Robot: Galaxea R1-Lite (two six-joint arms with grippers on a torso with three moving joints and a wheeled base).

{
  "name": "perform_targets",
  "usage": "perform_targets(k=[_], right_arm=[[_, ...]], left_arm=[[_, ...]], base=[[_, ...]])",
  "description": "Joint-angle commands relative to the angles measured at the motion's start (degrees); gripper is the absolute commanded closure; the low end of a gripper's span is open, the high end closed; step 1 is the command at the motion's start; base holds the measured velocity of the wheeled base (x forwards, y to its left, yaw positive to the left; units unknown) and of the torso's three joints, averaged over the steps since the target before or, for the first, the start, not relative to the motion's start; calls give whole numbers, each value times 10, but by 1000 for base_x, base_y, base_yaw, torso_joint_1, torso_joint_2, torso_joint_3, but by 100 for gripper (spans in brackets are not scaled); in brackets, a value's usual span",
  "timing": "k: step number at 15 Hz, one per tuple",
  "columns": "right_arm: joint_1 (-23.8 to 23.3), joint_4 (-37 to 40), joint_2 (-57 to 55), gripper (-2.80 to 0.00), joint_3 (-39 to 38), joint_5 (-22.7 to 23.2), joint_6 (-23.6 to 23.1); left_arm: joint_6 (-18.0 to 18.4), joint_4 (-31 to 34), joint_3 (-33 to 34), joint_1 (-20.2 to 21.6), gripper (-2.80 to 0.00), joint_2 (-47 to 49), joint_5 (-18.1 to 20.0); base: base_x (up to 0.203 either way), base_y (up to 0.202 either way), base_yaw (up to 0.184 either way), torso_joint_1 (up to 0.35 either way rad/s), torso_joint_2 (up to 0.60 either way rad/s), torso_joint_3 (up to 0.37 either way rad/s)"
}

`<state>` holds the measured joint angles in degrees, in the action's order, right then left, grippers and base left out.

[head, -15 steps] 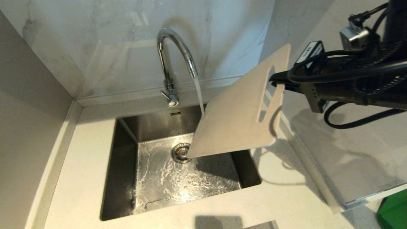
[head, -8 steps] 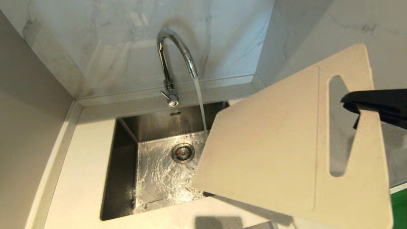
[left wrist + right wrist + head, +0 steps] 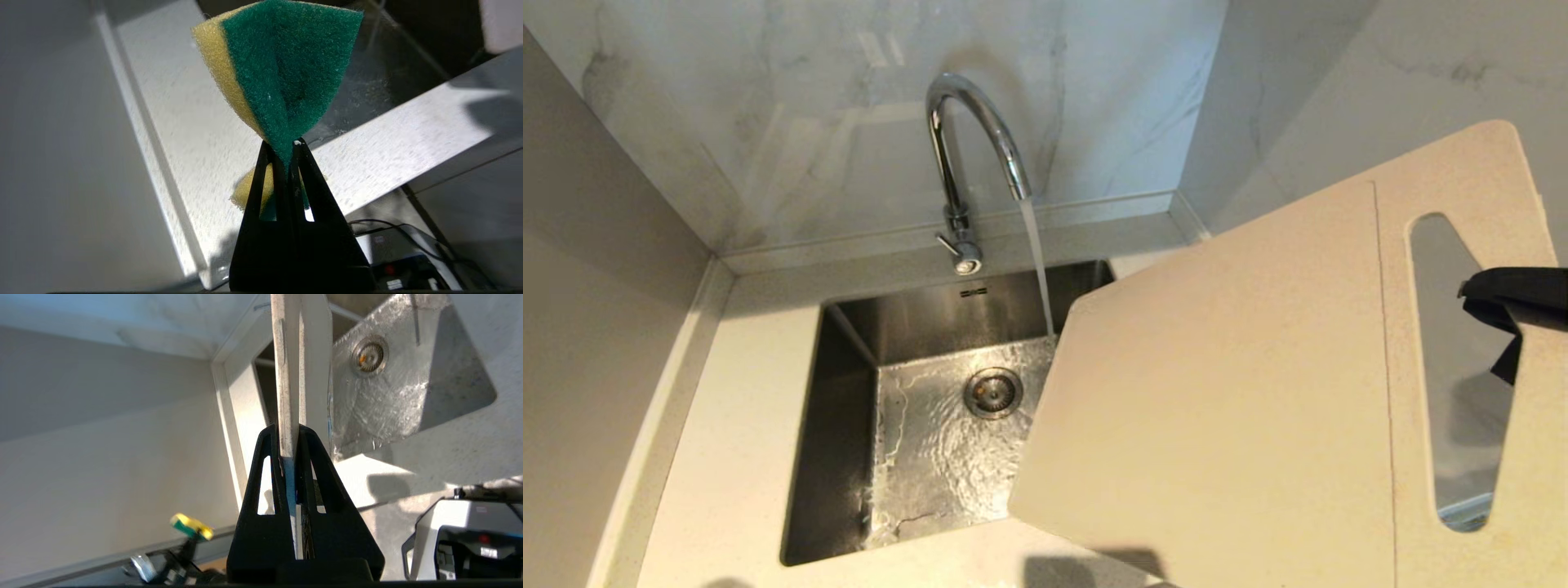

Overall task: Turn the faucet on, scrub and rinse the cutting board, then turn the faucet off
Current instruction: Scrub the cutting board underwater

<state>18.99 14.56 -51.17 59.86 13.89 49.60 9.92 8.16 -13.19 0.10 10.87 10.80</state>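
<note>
cutting board (image 3: pixel 1217 408) fills the near right of the head view, right gripper (image 3: pixel 1503 314) pinching its handle strip, held over the sink's (image 3: pixel 841 425) right side, seemingly clear of the stream. out of that view, left gripper squeezes the sponge (image 3: pixel 286 69). beyond, the faucet (image 3: pixel 968 139) runs: scrubbing is up, and next sponge must meet board.

Water runs from the faucet (image 3: pixel 974 139) in a thin stream into the steel sink (image 3: pixel 849 425), landing just beside the drain (image 3: pixel 993 393). The cutting board (image 3: pixel 1233 392) hangs tilted over the sink's right side, filling the right of the view. The right gripper (image 3: pixel 1503 298) clamps the strip beside its handle slot (image 3: pixel 1462 367), at the picture's right edge.
</note>
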Motion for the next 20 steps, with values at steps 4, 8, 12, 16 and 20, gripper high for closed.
perform_targets(k=[4,8,12,16,20], right_arm=[[1,-4,-4,0,-7,5,18],[1,-8,-20,0,-11,20,18],[1,-23,-33,0,-26,20,19],[0,-29,-34,0,-25,20,18],[0,-29,-34,0,-28,20,19]], left_arm=[[6,-3,-226,-1,0,342,88],[-10,-2,-462,-68,0,579,133],[-65,9,-616,-214,0,751,109],[-88,14,-692,-341,0,840,60],[-87,18,-705,-420,0,878,24]], base=[[0,0,0,0,0,0],[0,0,0,0,0,0],[0,0,0,0,0,0],[0,0,0,0,0,0],[0,0,0,0,0,0]])
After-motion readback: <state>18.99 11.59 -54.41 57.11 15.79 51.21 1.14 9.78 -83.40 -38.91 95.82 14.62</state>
